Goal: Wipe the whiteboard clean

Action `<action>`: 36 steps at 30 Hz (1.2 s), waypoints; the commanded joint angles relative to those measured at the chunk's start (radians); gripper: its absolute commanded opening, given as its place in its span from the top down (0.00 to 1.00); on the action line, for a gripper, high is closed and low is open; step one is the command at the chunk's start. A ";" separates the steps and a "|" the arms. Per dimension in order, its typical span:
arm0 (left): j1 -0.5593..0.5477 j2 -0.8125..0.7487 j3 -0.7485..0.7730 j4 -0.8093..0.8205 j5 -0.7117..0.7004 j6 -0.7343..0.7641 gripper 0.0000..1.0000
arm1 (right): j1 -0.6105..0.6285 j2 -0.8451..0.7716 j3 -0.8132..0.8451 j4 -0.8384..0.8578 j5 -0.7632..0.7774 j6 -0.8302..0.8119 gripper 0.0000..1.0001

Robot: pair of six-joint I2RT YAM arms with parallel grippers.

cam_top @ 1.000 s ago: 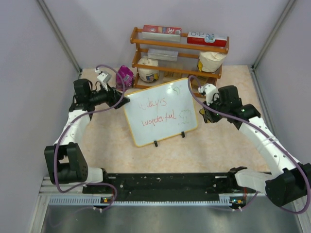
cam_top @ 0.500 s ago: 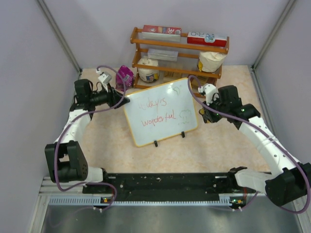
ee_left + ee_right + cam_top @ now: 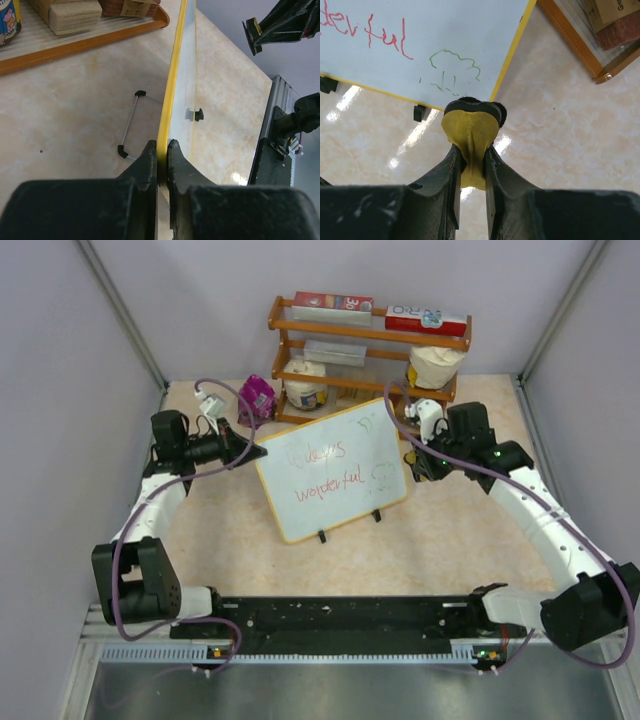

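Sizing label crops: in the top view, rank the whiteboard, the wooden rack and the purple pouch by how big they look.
Largest: the wooden rack and the whiteboard, too close to rank.
Smallest by far: the purple pouch.

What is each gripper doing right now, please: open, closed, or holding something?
Left gripper: closed on the yellow edge of the whiteboard.
Right gripper: closed on a yellow eraser.

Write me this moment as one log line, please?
left hand: shut on whiteboard left edge | right hand: shut on yellow eraser by board's corner | red writing: not yet wiped
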 commanded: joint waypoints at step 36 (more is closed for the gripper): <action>-0.049 -0.068 -0.010 -0.210 -0.207 0.193 1.00 | 0.592 0.438 0.324 0.532 0.299 0.021 1.00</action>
